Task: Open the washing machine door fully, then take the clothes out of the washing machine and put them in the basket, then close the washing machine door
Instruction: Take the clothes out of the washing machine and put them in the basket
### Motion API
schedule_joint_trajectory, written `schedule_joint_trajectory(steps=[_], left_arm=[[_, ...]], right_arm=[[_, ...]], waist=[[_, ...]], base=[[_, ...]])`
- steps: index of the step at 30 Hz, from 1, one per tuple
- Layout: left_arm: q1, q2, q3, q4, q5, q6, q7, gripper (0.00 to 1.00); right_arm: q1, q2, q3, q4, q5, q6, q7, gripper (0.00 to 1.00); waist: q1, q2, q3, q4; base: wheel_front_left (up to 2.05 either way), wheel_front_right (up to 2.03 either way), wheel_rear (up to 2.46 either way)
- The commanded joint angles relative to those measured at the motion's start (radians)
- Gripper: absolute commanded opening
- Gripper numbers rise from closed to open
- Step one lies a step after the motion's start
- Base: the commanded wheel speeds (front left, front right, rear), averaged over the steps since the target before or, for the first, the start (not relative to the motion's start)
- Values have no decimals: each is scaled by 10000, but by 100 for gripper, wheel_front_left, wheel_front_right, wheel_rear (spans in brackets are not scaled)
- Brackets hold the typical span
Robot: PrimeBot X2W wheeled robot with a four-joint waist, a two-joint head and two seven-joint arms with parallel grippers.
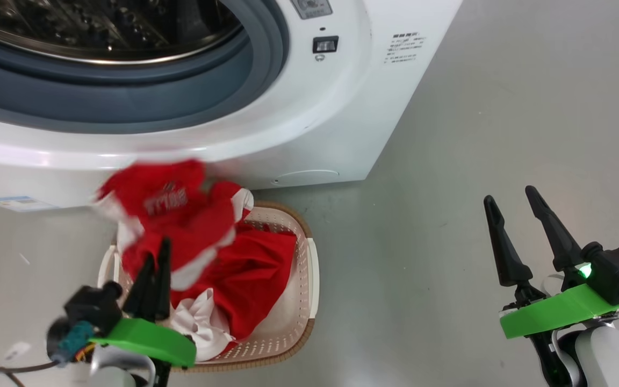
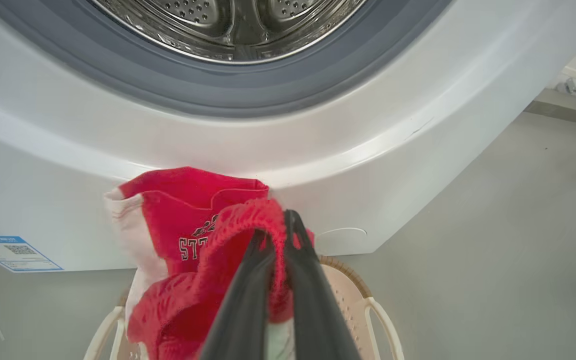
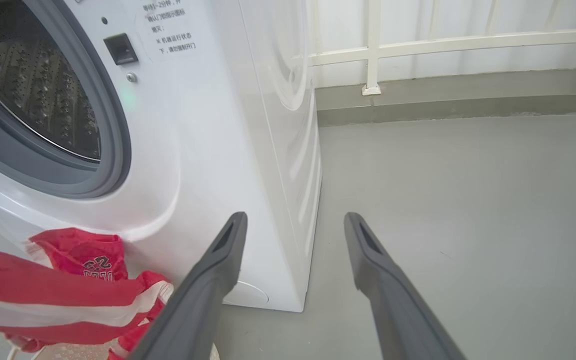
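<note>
Clothes (image 1: 180, 215), red with white panels, hang bunched from the left gripper (image 1: 158, 251), whose two fingers are pressed together on a fold of the jersey. In the head view the bundle lies at about 12 o'clock from those fingertips, above the 11 o'clock side of the basket (image 1: 296, 290), where more red and white cloth lies. The basket's long axis runs roughly 9 to 3 o'clock, close under the washing machine (image 1: 309, 134). The left arm is directly over it. The right gripper (image 1: 510, 194), fingers wide apart and holding nothing, hangs well off at 3 o'clock. A release here would probably land the jersey inside the rim, though part may drape over the far edge.
</note>
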Motion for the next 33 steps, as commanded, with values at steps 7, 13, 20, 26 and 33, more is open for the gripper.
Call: schedule_joint_trajectory(steps=[7, 13, 20, 26, 33], left_arm=[[-660, 193, -87, 1789, 237, -134, -51, 0], [-1318, 193, -553, 3445, 193, -147, -51, 0], [-2122, 318, -1708, 4992, -347, -149, -51, 0], [-2958, 559, -2064, 6119, -823, -150, -51, 0], [-3878, 778, -2280, 6679, -1148, -151, -51, 0]], right_arm=[[-212, -52, 169, -289, 68, 63, -65, 100], [-334, -72, 176, -326, 38, 63, -65, 100], [-510, -77, 194, -417, -5, 63, -65, 100], [-727, -84, 190, -528, -47, 63, -65, 100], [-952, -99, 212, -633, -86, 63, -65, 100]], waist=[[0, -1, 342, -126], [0, -1, 702, -198], [0, -1, 1292, -280], [0, -1, 1844, -356], [0, -1, 2438, -376]], base=[[0, 0, 0], [0, 0, 0], [0, 0, 0], [0, 0, 0], [0, 0, 0]])
